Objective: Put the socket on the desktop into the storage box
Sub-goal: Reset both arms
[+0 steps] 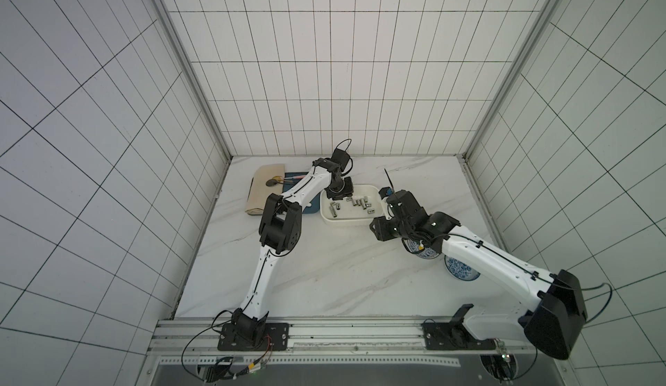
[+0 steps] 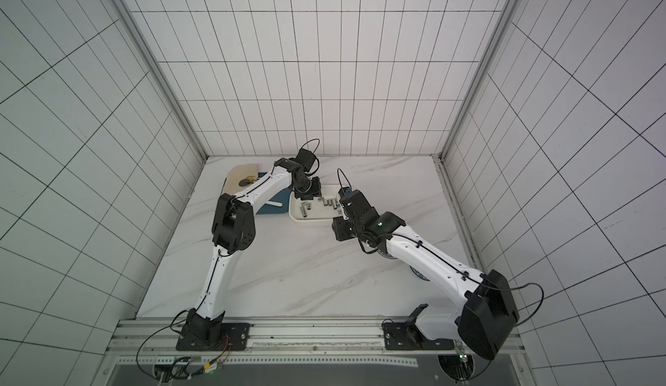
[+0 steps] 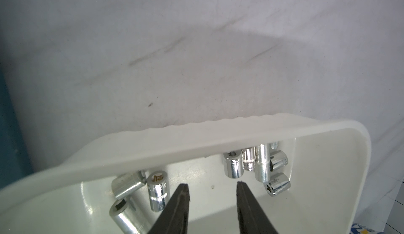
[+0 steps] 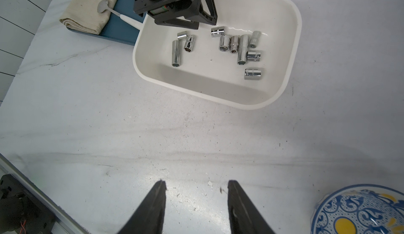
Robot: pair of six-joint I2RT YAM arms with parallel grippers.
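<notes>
Your left claw (image 3: 212,184) hangs low inside the white, round-cornered plastic storage box (image 3: 196,139), at the box's 10 o'clock corner in both top views. Its black tapered fingers are moderately parted and hold nothing. Your right claw (image 4: 196,181) is also parted and empty, over bare surface just off the box at 5 o'clock.

The chrome-plated cylindrical steel sockets (image 4: 253,74) lie scattered on the box floor. I see none left on the white marble-look desktop (image 4: 109,112), so the job looks close to done.

The main risk is the left arm's exit. Its fingertips sit below the rim with sockets just beside them, so a slanted lift could hook the wall and drag or tip what looks like a light tub. A sideways sweep would send the smooth, round sockets rolling, and the low walls may not stop one that gets kicked. With both arms working near the same box, they could also clip each other.

The sockets are mirror-bright, some short and some long, with knurled bands and hex mouths. The box is glossy and plain inside.

The flat dark-blue tray (image 4: 122,29) touches it at 9 o'clock and carries a folded beige cloth (image 4: 87,10). A glossy blue-patterned round plate (image 4: 360,211) lies well apart at 5 o'clock.
</notes>
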